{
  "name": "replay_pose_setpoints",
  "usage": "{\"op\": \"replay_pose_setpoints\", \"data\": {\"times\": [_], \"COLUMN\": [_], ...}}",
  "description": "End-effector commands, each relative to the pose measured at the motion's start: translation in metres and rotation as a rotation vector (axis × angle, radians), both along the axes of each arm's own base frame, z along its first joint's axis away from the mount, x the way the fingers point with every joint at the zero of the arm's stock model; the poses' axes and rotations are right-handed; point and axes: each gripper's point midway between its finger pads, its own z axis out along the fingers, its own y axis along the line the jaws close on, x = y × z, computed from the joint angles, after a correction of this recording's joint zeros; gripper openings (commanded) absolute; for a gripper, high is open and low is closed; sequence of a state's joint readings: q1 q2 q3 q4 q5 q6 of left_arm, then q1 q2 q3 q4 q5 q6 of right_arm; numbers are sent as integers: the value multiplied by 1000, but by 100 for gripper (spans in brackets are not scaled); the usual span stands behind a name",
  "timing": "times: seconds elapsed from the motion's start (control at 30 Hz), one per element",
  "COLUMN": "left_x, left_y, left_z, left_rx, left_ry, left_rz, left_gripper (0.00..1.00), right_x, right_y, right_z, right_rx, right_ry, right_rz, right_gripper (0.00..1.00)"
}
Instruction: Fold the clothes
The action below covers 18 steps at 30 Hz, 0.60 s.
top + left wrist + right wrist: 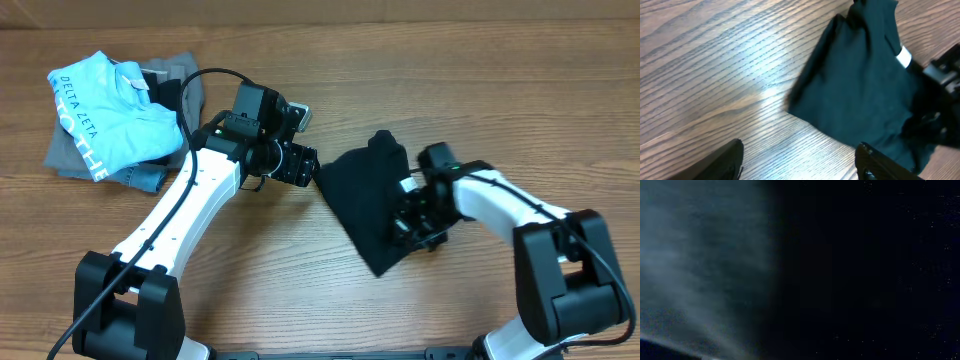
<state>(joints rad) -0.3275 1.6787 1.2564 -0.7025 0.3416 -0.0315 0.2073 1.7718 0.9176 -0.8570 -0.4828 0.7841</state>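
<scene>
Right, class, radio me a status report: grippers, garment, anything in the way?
Left gripper open, empty, beside black garment. Right gripper down on it, grip unclear. Light blue shirt apart, not obstructing.

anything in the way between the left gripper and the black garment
Nothing visible. Only bare table lies between the open left gripper and the black garment's near edge. The blue shirt lies on the far side of that arm, off the path. The right gripper is down on the garment's other side.
</scene>
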Motion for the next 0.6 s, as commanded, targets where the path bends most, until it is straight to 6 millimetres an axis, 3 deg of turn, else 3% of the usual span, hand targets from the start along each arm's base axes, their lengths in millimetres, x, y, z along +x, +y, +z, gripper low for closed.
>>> {"op": "replay_pose_setpoints", "data": {"times": [0.0, 0.03, 0.1, 0.2, 0.3, 0.33, 0.47, 0.57], "left_x": [-2, -3, -6, -7, -11, -15, -20, -19], "left_y": [-10, -13, -22, -31, -47, -60, -94, -108], "left_z": [4, 5, 6, 2, -4, -9, -27, -40], "left_rx": [-35, -44, -70, -90, -141, -190, -308, -367], "left_ry": [4, 7, 16, 40, 81, 120, 218, 266], "left_rz": [-18, -26, -40, -24, -45, -69, -95, -96], "left_gripper": [75, 75, 75, 75, 74, 73, 75, 82], "right_x": [18, 27, 45, 67, 76, 75, 70, 69], "right_y": [-112, -130, -144, -135, -118, -116, -111, -101], "right_z": [-19, -12, 4, 33, 64, 74, 81, 73], "right_rx": [-480, -533, -529, -423, -320, -308, -282, -221], "right_ry": [-54, -67, -106, -194, -267, -279, -268, -276], "right_rz": [19, 5, 22, 92, 134, 130, 94, 88], "right_gripper": [4, 4, 4, 5, 8, 10, 10, 13]}}
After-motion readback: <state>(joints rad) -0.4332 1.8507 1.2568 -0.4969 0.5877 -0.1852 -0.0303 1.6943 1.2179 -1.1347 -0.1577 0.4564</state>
